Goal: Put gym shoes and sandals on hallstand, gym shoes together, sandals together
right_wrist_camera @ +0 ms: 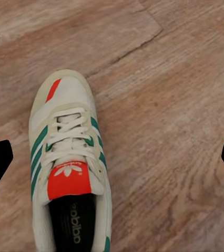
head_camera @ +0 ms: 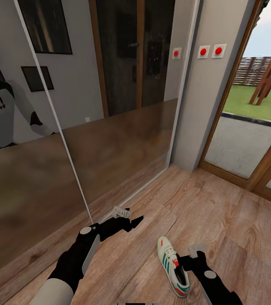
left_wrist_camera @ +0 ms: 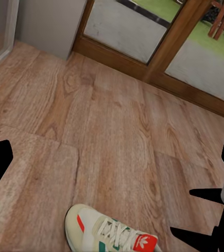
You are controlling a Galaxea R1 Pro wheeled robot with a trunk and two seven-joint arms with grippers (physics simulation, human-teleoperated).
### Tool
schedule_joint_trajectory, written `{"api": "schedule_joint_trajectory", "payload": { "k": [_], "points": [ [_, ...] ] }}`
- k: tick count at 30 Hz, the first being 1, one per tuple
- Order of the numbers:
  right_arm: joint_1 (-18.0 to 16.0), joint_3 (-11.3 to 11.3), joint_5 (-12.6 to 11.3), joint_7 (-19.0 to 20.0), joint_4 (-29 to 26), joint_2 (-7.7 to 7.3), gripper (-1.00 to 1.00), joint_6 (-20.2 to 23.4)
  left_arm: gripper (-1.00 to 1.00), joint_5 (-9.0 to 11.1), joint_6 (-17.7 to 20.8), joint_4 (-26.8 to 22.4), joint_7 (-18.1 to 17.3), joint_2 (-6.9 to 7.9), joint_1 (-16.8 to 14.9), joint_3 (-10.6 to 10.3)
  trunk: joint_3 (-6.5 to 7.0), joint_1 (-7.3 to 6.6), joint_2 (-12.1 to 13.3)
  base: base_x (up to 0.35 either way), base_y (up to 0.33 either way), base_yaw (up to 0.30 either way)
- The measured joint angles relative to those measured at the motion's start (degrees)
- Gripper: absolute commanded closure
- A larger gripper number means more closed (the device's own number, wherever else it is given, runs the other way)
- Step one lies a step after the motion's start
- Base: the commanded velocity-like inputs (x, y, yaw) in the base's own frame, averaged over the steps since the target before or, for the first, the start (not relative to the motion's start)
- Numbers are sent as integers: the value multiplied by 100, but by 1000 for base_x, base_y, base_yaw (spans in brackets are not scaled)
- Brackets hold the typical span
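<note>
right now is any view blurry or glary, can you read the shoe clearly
Right wrist view: gym shoe sharp, laces and insole lettering legible, flat even light. Head view: mirrored wall panel shows a hazy floor reflection; shoe small but clear. Left wrist view: only soft.

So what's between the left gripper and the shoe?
Nothing: in the head view, only bare wood floor separates the left gripper from the shoe. The left wrist view shows the same empty planks above the shoe.
</note>
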Motion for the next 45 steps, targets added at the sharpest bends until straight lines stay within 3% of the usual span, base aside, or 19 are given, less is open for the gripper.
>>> {"api": "schedule_joint_trajectory", "payload": {
  "k": [10,19,31,40,45],
  "points": [
    [0,25,-13,-45,1,-5,-100,5,-100,0,0,0,0,1,0,0,0,0,0,0,0,19],
    [-1,24,-21,-57,288,-13,-100,-1,-100,1,0,-1,0,2,1,0,-17,0,0,0,0,176],
    [6,24,0,-64,519,-51,-100,-33,-100,5,0,0,0,0,0,0,-21,0,0,0,0,17],
    [8,24,4,-68,824,-62,-100,-364,-100,1,0,0,0,-9,0,-3,-21,0,0,0,0,0],
    [9,16,-6,-69,850,-63,-100,-504,-100,-1,0,7,0,-15,0,-8,-128,33,-45,0,0,0]
  ]
}}
